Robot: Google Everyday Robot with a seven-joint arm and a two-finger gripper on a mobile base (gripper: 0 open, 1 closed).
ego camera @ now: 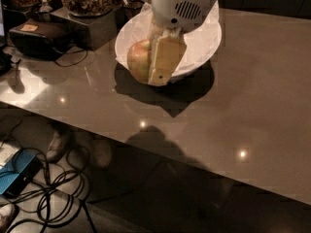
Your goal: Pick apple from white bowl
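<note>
Glossy grey table [262, 106] carries white bowl [204, 47], black case [39, 40] and dark box [95, 28] at back left; gripper [150, 74] holds apple [138, 59] over bowl's near rim.

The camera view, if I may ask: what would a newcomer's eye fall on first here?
First the white arm's gripper, reaching down from the top edge and clamped on the apple at the near-left rim of the white bowl. Next, the bowl's dark shadow on the grey table, and the tangle of cables on the floor at lower left.
</note>
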